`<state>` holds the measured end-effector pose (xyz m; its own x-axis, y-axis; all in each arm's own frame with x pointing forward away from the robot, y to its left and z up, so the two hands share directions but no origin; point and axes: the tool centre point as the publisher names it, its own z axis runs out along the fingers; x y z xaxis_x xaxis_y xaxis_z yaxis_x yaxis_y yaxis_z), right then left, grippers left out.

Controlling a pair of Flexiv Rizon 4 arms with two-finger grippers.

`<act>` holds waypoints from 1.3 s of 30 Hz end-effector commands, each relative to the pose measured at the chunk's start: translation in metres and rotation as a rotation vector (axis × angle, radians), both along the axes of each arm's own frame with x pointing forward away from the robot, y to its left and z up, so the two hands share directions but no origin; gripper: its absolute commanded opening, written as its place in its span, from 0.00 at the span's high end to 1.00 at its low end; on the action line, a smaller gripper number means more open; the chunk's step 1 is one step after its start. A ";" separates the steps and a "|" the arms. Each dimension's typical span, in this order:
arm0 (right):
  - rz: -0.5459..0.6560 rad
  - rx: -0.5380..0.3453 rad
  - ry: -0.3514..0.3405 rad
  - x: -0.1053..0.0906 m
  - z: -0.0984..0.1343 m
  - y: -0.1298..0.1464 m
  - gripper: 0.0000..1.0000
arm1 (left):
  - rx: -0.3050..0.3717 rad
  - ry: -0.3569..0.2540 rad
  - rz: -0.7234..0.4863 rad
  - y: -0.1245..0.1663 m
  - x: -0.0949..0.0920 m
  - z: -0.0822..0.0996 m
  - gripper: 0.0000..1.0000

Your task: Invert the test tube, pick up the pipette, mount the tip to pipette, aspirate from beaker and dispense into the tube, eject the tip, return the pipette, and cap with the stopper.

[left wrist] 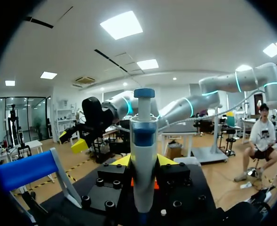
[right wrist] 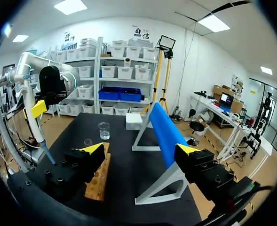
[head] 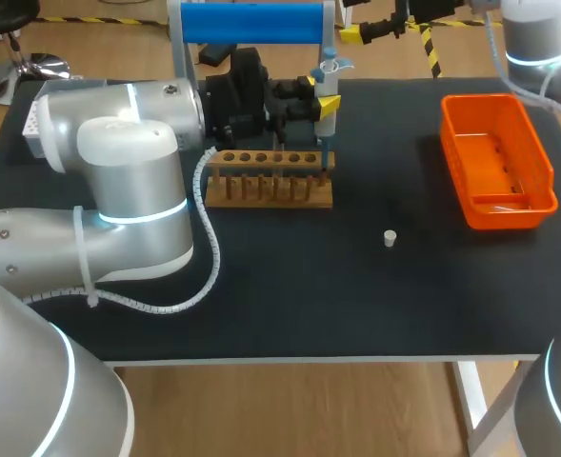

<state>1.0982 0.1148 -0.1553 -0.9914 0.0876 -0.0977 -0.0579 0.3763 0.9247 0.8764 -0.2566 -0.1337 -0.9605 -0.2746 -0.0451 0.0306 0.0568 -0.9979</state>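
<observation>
- Gripping the pipette (left wrist: 143, 141), the left gripper (left wrist: 143, 161) is clenched on its body above the right end of the wooden rack (head: 270, 190).
- No tip looks mounted, so mounting one seems the step in hand.
- Next, the pipette must travel beyond the rack's other end to the tip box and lower onto a tip.
- The right gripper (right wrist: 139, 149) hangs released, apart from the rack.
- The stopper (head: 390, 238) lies near the rack's right end.
</observation>
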 end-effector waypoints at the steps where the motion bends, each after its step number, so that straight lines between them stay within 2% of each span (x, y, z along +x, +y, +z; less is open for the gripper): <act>1: 0.001 -0.002 0.001 0.000 0.001 -0.001 0.00 | -0.004 -0.002 0.007 -0.002 -0.001 -0.001 1.00; 23: 0.001 -0.002 0.001 0.000 0.001 -0.001 0.00 | -0.004 -0.002 0.007 -0.002 -0.001 -0.001 1.00; 33: 0.001 -0.002 0.001 0.000 0.001 -0.001 0.00 | 0.019 0.010 0.053 0.033 -0.007 -0.003 1.00; 39: 0.001 -0.002 0.001 0.000 0.001 -0.001 0.00 | 0.052 0.025 0.104 0.059 -0.004 -0.002 1.00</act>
<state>1.0974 0.1147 -0.1554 -0.9911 0.0892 -0.0986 -0.0583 0.3752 0.9251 0.8794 -0.2128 -0.1422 -0.9290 -0.3678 -0.0414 0.0039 0.1023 -0.9947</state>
